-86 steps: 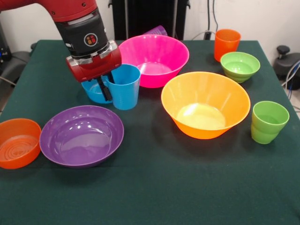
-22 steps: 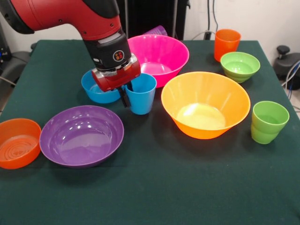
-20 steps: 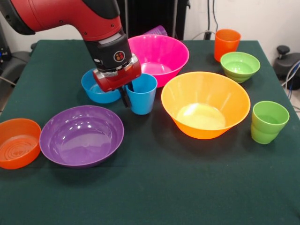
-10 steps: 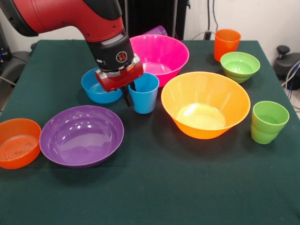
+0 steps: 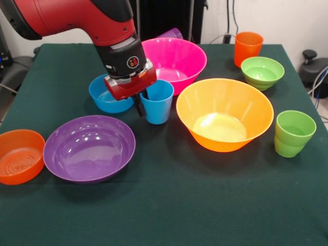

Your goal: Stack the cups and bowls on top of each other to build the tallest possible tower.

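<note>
Place: a robot lab or test room, not a home.
Robot: a red and black arm [image 5: 77, 20] comes in from 11 o'clock over the table, an industrial machine rather than household gear.
Table: one table with a dark green cloth [image 5: 169, 205] fills the view, laid with bright plastic bowls and cups as test props.
Background, 12 o'clock: a black stand or frame [image 5: 164, 15] against a plain white wall [image 5: 277, 20].
Cables: loose wires [image 5: 228, 25] hang down the wall at 1 o'clock.
Right edge, 3 o'clock: dark equipment [image 5: 312, 66] with cables beside the table.
</note>
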### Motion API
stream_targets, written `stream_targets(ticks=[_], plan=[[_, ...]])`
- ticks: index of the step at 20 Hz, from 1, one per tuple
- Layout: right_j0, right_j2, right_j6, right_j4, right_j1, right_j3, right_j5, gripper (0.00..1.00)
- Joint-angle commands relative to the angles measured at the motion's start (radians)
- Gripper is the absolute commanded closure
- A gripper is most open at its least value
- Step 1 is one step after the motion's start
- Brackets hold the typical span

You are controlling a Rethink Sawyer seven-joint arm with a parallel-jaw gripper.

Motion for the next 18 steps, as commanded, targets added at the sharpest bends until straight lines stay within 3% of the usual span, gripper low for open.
stream_targets(ticks=[1, 18], plan=[[0.037, -0.062, 0.22, -0.046, 0.043, 0.014, -0.022, 1.0], [0.033, -0.064, 0.214, -0.045, 0.034, 0.019, -0.015, 1.0]])
